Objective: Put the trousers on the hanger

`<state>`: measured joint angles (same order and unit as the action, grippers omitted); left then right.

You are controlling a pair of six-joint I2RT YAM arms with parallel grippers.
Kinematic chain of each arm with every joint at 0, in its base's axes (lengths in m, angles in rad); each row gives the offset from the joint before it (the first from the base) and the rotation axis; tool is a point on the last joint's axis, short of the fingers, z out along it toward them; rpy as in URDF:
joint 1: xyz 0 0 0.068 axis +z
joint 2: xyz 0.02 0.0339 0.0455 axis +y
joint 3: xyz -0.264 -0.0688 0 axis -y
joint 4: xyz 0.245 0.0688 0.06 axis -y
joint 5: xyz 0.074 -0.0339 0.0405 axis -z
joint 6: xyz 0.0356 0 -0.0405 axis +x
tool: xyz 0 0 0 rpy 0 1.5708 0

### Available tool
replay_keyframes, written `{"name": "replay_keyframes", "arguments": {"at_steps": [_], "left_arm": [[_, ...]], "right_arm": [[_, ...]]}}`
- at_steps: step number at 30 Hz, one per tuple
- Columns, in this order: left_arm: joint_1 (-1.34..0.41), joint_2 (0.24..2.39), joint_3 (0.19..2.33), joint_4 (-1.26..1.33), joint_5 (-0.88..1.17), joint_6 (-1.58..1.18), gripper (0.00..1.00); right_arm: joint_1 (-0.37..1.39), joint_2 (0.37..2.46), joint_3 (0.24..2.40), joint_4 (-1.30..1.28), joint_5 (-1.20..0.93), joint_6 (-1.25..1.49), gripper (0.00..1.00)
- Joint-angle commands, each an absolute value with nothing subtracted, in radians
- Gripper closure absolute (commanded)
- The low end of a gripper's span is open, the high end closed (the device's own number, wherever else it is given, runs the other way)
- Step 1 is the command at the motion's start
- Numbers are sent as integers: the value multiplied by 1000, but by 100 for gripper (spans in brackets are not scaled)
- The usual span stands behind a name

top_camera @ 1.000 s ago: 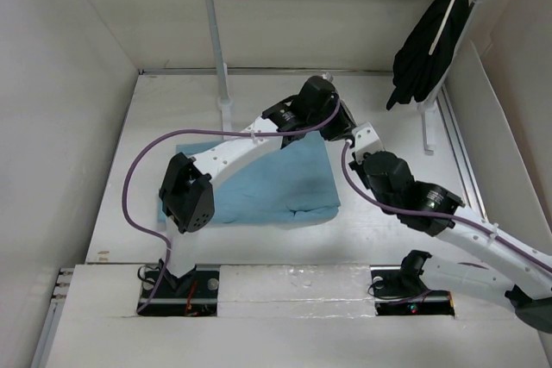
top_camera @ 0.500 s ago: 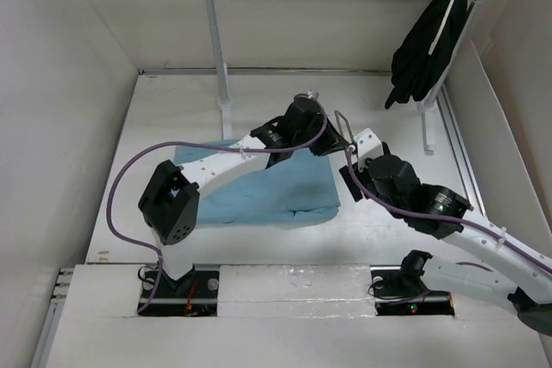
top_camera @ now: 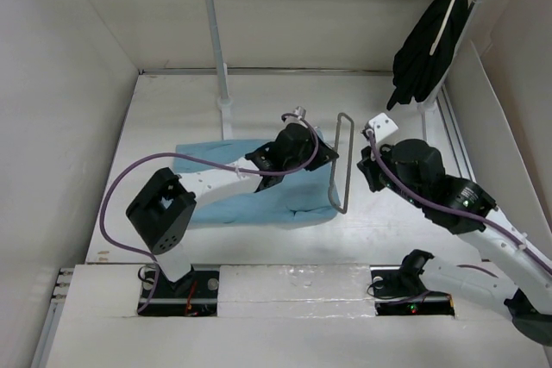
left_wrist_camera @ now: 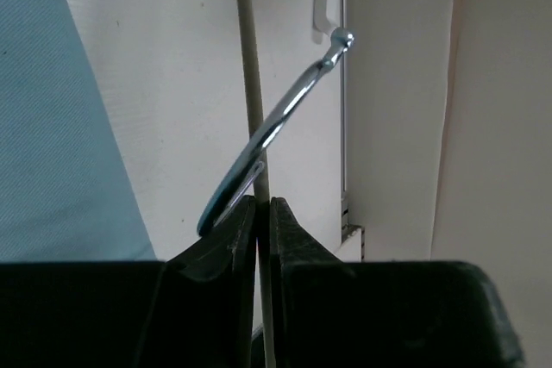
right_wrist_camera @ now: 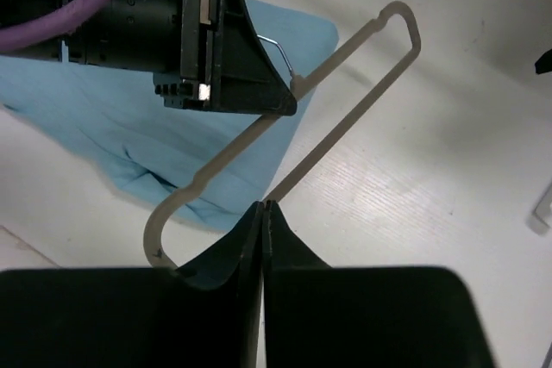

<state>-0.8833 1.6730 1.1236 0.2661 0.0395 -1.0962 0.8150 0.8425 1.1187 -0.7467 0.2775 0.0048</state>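
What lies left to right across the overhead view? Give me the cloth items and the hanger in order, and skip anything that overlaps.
trousers → hanger → black garment

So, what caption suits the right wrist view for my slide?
Grey hanger pinched by left gripper at the blue trousers' edge.

Two robot arms [top_camera: 216, 180] of white links and black joints carry purple cables [right_wrist_camera: 21, 36] and black wedge-shaped fingers [right_wrist_camera: 228, 252].
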Motion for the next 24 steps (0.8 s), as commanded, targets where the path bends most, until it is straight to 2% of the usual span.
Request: {"name": "replay_keyframes", "arguments": {"at_steps": [1,5,7,12,20,24], "left_arm": [[-894,1681,1129,417,-29,-1049,100],[-894,1713,1079,488,-83,-1109,100],[-903,1726,1077,485,-112,-1118,100],[-933,1752,1058,456,-239,-1218,100],[-1023,1856,1132,364,-435,-1327,100],[-1023,1885,1111,380,-449,-1379,100]], "right_arm": [[734,819,1106,-700,184,49,100],[614,926,1017,-614,8,69,100],[594,948,1003,-570,8,75,100],[477,1008,910,-393,-148,98,93],[310,1221,857,-215,-417,89,65],[299,1296,847,-180,-436,86,63]]}}
